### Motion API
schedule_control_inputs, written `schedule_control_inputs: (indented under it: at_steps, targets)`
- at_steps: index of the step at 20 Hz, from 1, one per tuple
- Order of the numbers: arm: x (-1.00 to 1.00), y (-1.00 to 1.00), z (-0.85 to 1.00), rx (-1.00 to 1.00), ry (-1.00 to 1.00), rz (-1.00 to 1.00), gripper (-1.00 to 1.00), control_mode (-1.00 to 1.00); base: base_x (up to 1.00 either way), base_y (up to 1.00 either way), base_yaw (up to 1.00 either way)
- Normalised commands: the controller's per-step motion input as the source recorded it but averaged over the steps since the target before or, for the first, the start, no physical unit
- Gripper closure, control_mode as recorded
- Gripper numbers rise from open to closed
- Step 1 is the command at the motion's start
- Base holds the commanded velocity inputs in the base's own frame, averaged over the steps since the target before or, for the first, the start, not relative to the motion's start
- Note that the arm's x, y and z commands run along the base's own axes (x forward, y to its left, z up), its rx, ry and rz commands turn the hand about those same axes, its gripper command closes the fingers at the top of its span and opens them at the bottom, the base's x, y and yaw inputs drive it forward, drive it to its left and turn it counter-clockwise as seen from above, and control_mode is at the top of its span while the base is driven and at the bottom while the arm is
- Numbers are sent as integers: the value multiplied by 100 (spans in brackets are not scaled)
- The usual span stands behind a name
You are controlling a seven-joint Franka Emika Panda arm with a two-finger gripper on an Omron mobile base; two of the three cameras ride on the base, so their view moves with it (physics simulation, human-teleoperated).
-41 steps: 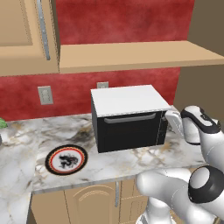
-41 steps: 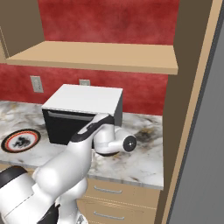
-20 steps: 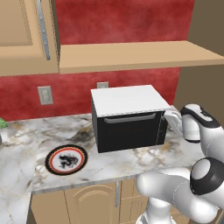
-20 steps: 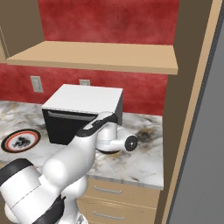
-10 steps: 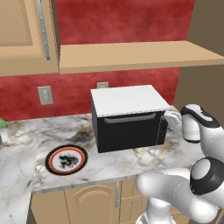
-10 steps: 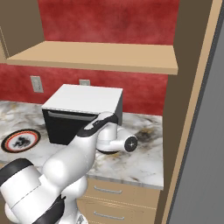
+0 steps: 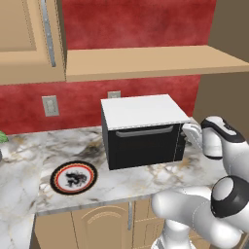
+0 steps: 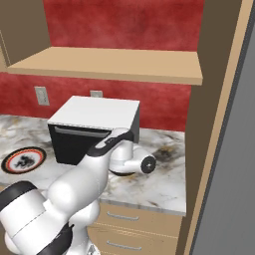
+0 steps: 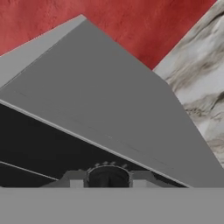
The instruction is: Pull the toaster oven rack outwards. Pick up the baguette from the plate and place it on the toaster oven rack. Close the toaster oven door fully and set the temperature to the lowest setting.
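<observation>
Compared with the earlier frames, little had shifted: the base views nearly matched, the toaster oven (image 7: 143, 130) sat in the same spot at frame centre on the marble counter (image 7: 29, 160), and the white arm had stayed at the oven's right end; the arm's links and wrist had shifted and turned a little, and the fingers had drawn together. The oven's long axis ran left to right across the left base view, front face toward the camera, white top up. The toaster oven door (image 7: 145, 147) stood upright and shut, its grey bar handle level along the upper edge. The plate (image 7: 74, 177) lay flat at lower left of that view, well apart from the oven; in the right base view it sat at the left edge (image 8: 24, 159). No bread was seen on its patterned centre. In the hand view, rolled so the oven ran diagonally, a dark ribbed knob (image 9: 108, 175) sat at bottom centre between the fingertips, with the gripper (image 9: 108, 180) pinching it.
</observation>
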Motion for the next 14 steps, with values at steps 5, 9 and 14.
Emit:
schedule_control_inputs:
  at_steps: [5, 9, 14]
  targets:
    - [0, 11, 0, 0, 0, -7, 100, -100, 0, 0, 0]
    - [1, 5, 0, 0, 0, -7, 100, -100, 0, 0, 0]
    - [8, 0, 0, 0, 0, -2, 100, -100, 0, 0, 0]
